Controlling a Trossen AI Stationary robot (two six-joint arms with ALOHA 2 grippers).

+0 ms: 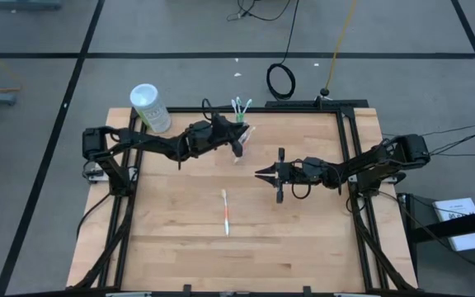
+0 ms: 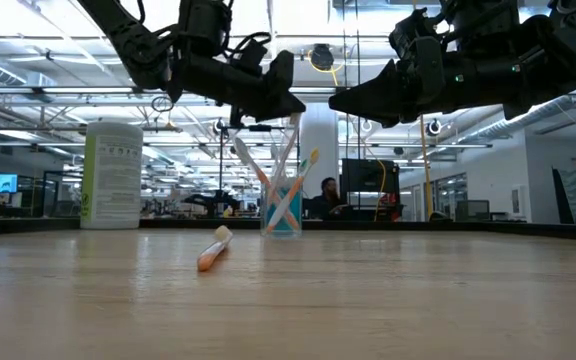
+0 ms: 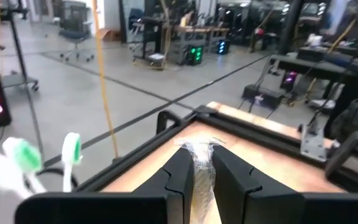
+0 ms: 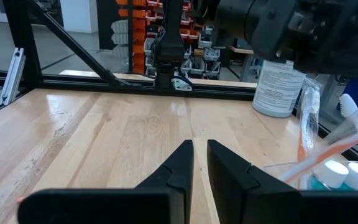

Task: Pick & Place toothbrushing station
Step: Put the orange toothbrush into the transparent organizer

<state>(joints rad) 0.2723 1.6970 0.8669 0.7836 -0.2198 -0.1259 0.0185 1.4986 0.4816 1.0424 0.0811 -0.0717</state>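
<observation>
Nearest the low camera, an orange-handled toothbrush (image 1: 225, 212) lies flat on the wooden counter (image 1: 171, 239), alone, well apart from both arms. Farther back stands the clear cup (image 2: 282, 212), holding green- and orange-accented toothbrushes (image 1: 241, 106). Above and just beside that cup hangs the left claw (image 1: 239, 147) — its fingers pinched on a wrapped toothbrush (image 3: 202, 171), clear wrapper showing between them. Near the counter's middle, the right claw (image 1: 261, 174) hovers with fingers narrow, gripping nothing. Beside the left arm stands a white canister (image 1: 150, 107) with green print.
</observation>
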